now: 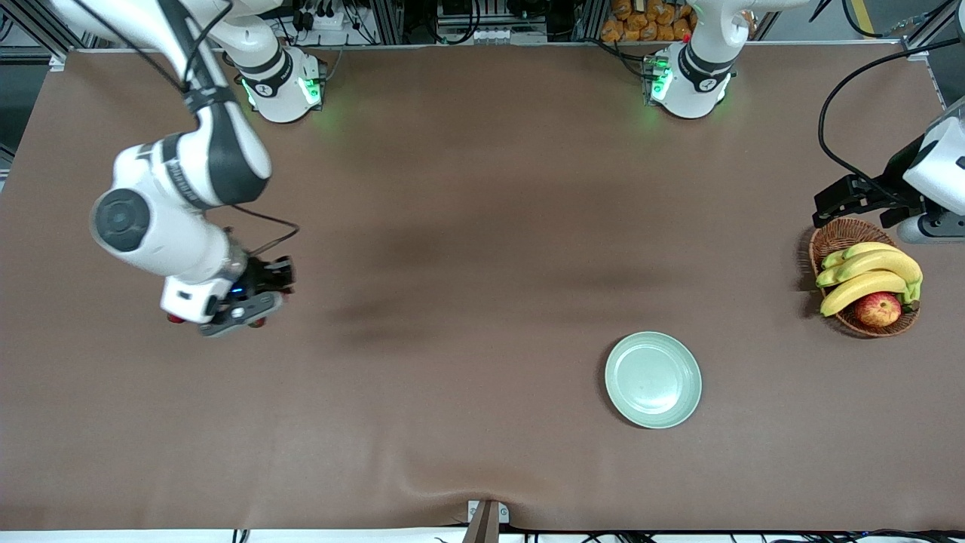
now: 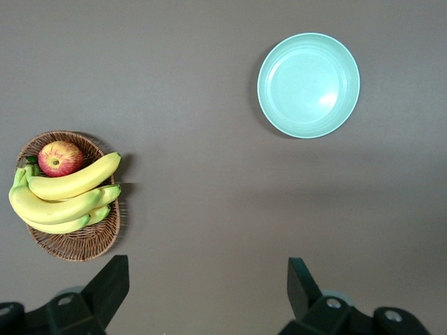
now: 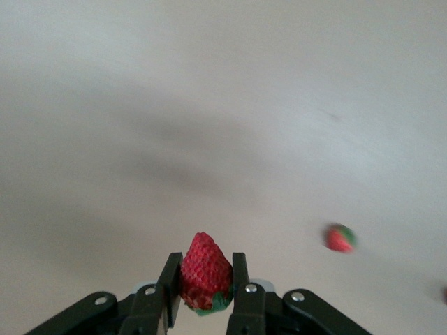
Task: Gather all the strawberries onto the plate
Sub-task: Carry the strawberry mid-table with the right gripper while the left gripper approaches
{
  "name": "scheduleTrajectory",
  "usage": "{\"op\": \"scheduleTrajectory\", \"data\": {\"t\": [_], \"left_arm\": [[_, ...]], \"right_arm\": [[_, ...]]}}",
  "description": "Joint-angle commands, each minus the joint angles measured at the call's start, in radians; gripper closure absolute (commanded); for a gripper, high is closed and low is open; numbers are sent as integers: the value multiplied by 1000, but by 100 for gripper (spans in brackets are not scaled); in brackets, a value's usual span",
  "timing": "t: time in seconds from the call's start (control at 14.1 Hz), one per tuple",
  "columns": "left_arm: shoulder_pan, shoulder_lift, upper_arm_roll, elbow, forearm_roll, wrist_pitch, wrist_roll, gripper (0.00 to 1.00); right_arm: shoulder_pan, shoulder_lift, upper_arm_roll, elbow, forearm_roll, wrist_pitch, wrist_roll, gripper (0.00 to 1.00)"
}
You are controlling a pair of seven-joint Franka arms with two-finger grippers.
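right pincer clamped on a bumpy red strawberry; left pincer apart, waiting over the basket

loose strawberry blurred, another edge-cropped

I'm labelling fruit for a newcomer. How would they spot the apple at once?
Find the wicker basket at the left arm's end of the table, under the open left gripper. The apple sits in it beside the bananas, nearer the front camera: the only round, red-yellow fruit there.
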Motion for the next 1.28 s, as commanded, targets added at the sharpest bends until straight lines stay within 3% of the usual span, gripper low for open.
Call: {"op": "scheduleTrajectory", "data": {"t": [0.0, 0.36, 0.64, 0.92, 1.21], "left_arm": [[6, 0, -1, 12, -15, -11, 10, 0], [4, 4, 0, 11, -17, -8, 10, 0], [4, 13, -1, 11, -18, -8, 9, 0], [4, 16, -1, 9, -18, -8, 10, 0], [1, 23, -3, 9, -18, -8, 10, 0]], "right_arm": [[81, 77, -7, 128, 95, -16, -8, 100], [219, 199, -7, 203, 194, 56, 26, 100], [351, 307, -8, 229, 192, 255, 151, 100], [476, 469, -16, 349, 186, 361, 247, 100], [540, 567, -21, 401, 185, 447, 254, 100]]}}
